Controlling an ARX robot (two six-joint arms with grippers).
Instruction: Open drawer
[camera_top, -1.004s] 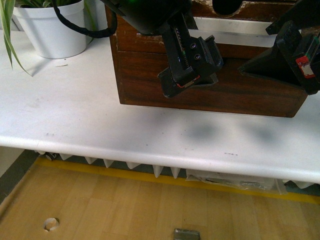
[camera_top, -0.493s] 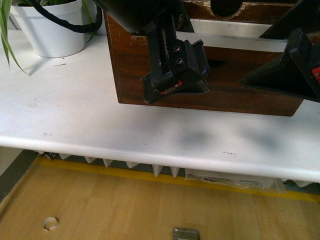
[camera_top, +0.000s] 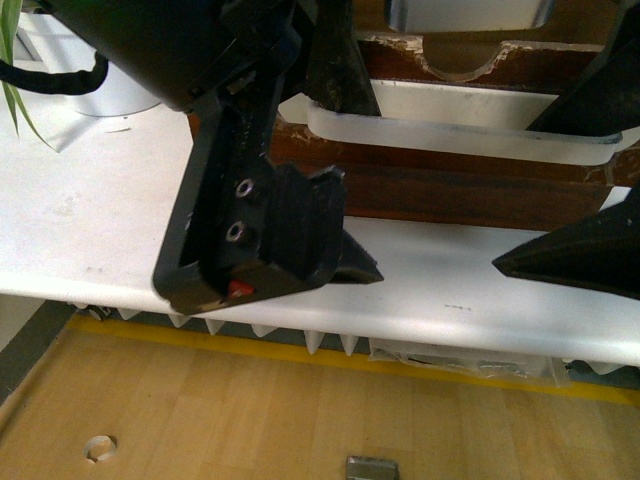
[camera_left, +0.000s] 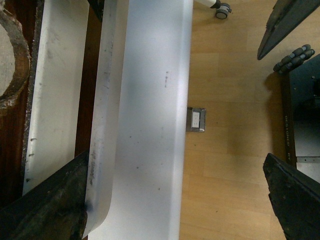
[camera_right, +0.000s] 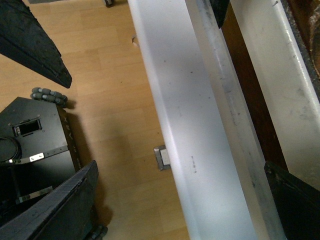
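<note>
The drawer (camera_top: 470, 195) is dark-brown wood with a long white handle (camera_top: 450, 140) and a half-round notch (camera_top: 470, 62) in its chipped rim. It stands pulled out over the white table (camera_top: 100, 220). My left gripper (camera_top: 372, 195) is open at the handle's left end, one finger above the handle and one low over the table. In the left wrist view the gripper (camera_left: 170, 210) spans the handle (camera_left: 107, 125) and the table edge. My right gripper (camera_top: 520, 195) is open at the handle's right part. In the right wrist view the gripper (camera_right: 175, 205) spans the same handle (camera_right: 225, 100). Neither gripper holds anything.
A white plant pot (camera_top: 110, 95) stands at the back left of the table. The rounded table edge (camera_top: 450, 335) runs in front of the drawer, with wooden floor (camera_top: 300, 420) below. My black base (camera_right: 30, 145) and a floor socket (camera_left: 195, 119) lie under the edge.
The drawer with the white handle has slid out toward me. My left gripper has swung down and nearer the camera; the right fingers have spread apart.
</note>
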